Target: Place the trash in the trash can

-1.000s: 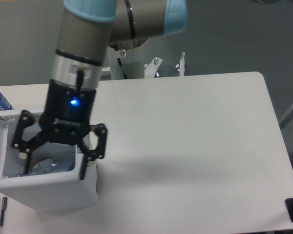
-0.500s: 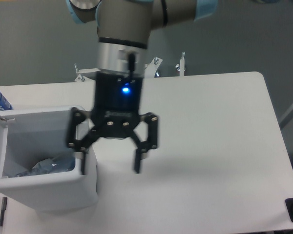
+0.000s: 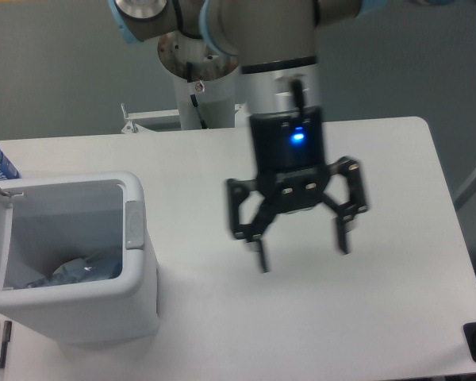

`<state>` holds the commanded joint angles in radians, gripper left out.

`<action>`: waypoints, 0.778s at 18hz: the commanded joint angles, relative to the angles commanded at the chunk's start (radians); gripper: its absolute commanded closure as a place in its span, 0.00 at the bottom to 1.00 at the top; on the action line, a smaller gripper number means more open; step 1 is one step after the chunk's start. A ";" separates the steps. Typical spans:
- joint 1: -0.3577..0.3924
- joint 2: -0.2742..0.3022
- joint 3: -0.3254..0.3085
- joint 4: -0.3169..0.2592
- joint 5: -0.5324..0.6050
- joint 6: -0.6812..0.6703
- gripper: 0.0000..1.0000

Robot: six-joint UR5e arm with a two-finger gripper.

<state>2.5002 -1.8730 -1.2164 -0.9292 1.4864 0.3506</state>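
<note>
Moved: gripper [image 3: 300,252] had swung right, off the bin [image 3: 135,313], to above mid-table [image 3: 397,198].
Trash: crushed bottle [image 3: 83,268] lay inside the bin, at its bottom; wrapper not discernible.
Bin: stood at the table's left, lid open.
Fingers: spread wide, holding nothing.

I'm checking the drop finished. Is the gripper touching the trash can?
Apart. The camera view shows the open gripper over bare table, well right of the trash can, with clear tabletop between them.
</note>
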 joint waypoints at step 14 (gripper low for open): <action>0.160 0.063 -0.074 -0.221 0.196 0.600 0.00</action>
<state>2.6599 -1.8101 -1.2900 -1.1505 1.6828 0.9511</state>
